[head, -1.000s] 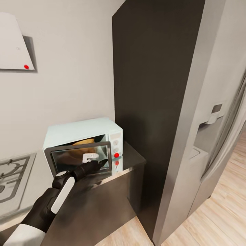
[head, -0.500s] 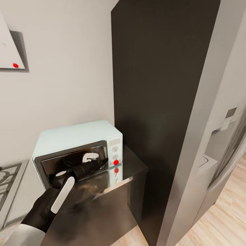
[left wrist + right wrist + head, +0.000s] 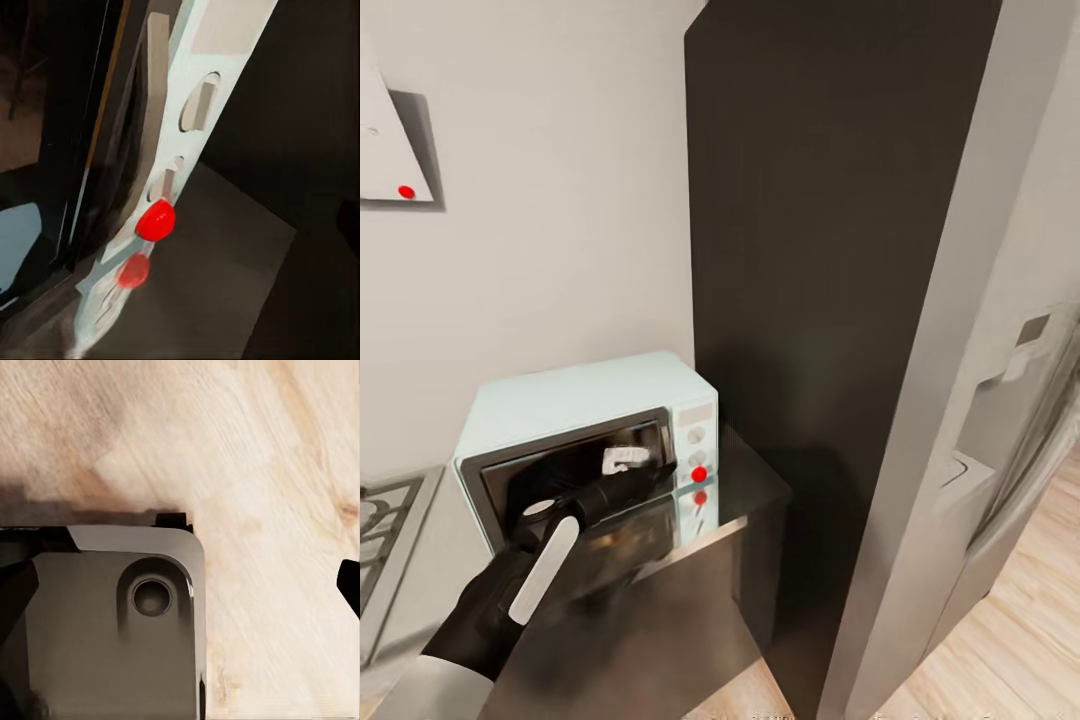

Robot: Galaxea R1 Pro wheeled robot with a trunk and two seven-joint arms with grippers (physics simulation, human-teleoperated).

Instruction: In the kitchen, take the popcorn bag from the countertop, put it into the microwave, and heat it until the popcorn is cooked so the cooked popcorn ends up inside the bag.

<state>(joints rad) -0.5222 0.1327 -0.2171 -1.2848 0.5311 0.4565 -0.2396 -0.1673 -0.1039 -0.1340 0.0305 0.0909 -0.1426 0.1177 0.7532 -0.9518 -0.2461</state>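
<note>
The mint-blue microwave (image 3: 575,405) stands on the grey glossy countertop (image 3: 745,495) against the wall, its dark glass door shut. My left gripper (image 3: 657,478) rests against the door beside the dark grey handle (image 3: 623,457), open with nothing in it. The left wrist view runs close along the white control panel (image 3: 199,105) with its knobs and red dot (image 3: 156,219). The popcorn bag is hidden behind the door. My right gripper (image 3: 180,589) hangs open and empty over the wood floor (image 3: 277,472), a dark fingertip (image 3: 349,585) at each side edge of the picture.
A tall dark cabinet panel (image 3: 810,250) rises directly right of the microwave, with a grey fridge (image 3: 1000,420) beyond it. A gas hob (image 3: 385,520) lies left on the counter, below a white hood (image 3: 390,140). The robot's grey base (image 3: 97,622) sits under the right gripper.
The microwave door has swung from partly open to shut under the push of my left gripper, and the bag inside has gone out of sight. The head view moved a little closer early on.
</note>
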